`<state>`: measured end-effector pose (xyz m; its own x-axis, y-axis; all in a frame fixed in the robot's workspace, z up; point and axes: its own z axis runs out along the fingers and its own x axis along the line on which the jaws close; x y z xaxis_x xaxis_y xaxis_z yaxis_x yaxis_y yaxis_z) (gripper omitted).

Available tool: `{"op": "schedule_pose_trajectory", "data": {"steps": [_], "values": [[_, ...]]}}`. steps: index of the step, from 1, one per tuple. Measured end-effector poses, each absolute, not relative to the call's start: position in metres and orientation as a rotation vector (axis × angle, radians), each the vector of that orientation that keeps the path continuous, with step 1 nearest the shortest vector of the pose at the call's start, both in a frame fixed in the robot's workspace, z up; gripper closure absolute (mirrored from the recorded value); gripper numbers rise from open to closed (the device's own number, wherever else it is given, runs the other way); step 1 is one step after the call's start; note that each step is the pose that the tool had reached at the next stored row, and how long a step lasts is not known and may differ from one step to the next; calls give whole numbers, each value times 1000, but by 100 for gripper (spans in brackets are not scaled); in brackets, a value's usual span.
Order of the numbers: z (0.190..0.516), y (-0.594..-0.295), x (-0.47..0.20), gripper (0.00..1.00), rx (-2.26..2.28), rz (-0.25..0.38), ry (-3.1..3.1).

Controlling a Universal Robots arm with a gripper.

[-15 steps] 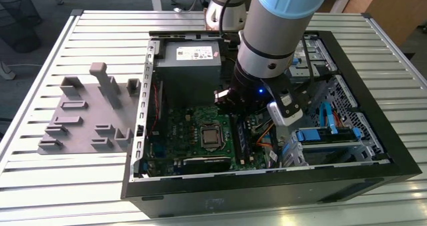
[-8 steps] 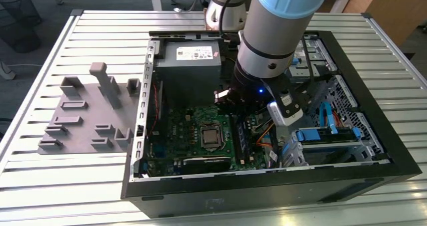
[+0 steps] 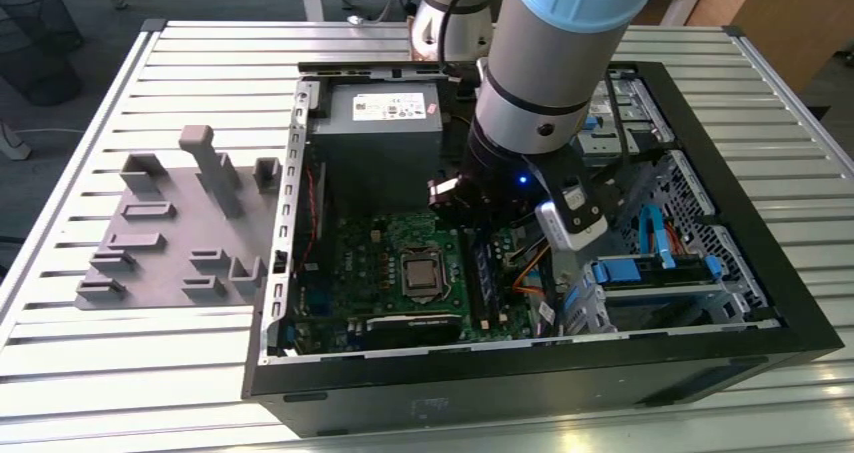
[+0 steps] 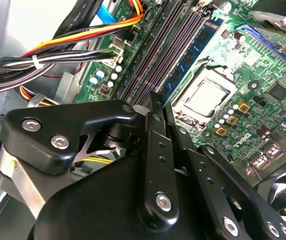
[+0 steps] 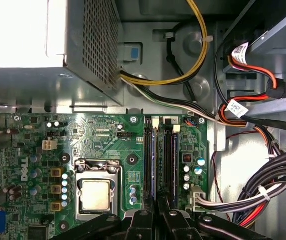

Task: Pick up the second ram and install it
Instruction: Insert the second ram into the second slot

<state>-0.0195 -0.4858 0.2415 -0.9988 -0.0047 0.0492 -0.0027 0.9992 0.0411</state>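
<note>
Where the arm reaches down into the open black computer case [image 3: 747,303], the gripper [image 5: 155,214] hangs over the green motherboard [image 5: 107,145], right above the bank of long, narrow black memory slots [image 5: 167,150]. In the second wrist view its black, bolted metal linkages crowd the foreground. The jaws are nearly closed, and most likely they have hold of something.

The second ram [image 5: 155,150] seems to be the slim strip standing on edge among those slots, in line with the gripper. In the second wrist view it reads as a thin board with small flat chips [image 4: 185,60] beside the ribbed slot rails; how deep it sits I cannot tell.

Next to the slots lies the square, silvery processor [image 5: 94,195] in its metal frame. Bundled cables [image 5: 263,190] — red, orange, black, yellow — loop past a perforated grey steel box [image 5: 92,45].

Outside the case, on the exterior view's left, a matt grey plastic holder tray [image 3: 160,273] with upright blocks rests on the ribbed metal worktop [image 3: 160,63].
</note>
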Motion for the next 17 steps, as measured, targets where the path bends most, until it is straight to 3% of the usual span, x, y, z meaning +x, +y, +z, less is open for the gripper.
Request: {"op": "schedule_pose_trajectory", "data": {"steps": [17], "values": [[253,-486,-19,86,6,-63,-3092]]}}
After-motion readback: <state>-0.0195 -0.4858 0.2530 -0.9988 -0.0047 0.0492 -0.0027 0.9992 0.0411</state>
